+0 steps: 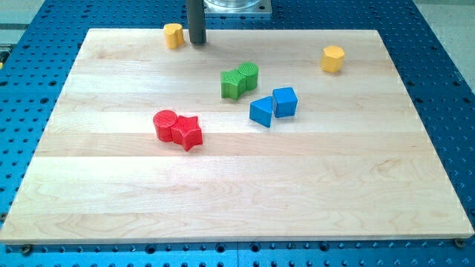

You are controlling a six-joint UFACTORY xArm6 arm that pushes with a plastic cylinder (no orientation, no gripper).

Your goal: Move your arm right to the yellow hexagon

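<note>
So my tip [197, 42] sits upper left beside a yellow block [173, 35]; no jaws, just a rod. The yellow hexagon [333, 58], upper right, looks light, rigid, slidey — nudge a flat side.

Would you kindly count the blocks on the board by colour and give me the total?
Yellow: 2, one at the view's top left beside my tip, and the hexagon at the top right
Green: 2, touching
Blue: 2, touching
Red: 2, a round one and a star, touching
Total: 8 blocks
</note>
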